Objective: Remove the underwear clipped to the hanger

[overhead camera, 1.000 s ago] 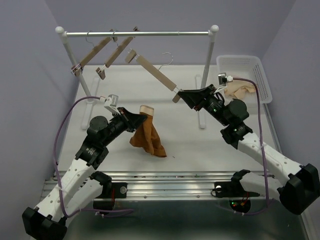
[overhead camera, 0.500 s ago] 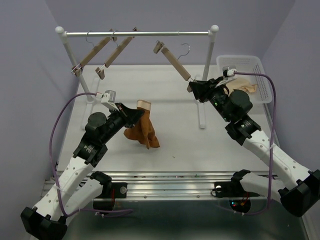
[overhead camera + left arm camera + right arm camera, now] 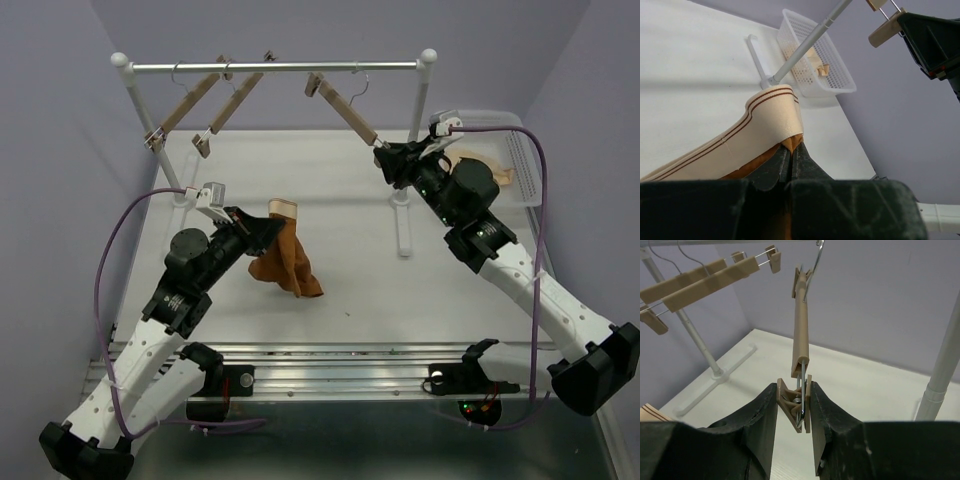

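The rust-brown underwear (image 3: pixel 285 262) with a cream waistband (image 3: pixel 765 120) hangs from my left gripper (image 3: pixel 268 230), which is shut on its top edge; the fabric's lower part hangs free above the table. It is free of the hanger. My right gripper (image 3: pixel 388 163) is shut on the lower clip (image 3: pixel 799 402) of the wooden hanger (image 3: pixel 342 108). The hanger tilts up to the left, its wire hook (image 3: pixel 812 265) at the rail (image 3: pixel 275 67).
Two more wooden hangers (image 3: pixel 195 105) hang on the left of the rail. A white basket (image 3: pixel 500 150) with pale cloth stands at the back right. The rack's right post (image 3: pixel 418 110) and foot (image 3: pixel 402 225) stand close to my right arm.
My right gripper carried the hanger up and back toward the rail, its hook now at the rail. My left gripper with the underwear shifted slightly left.
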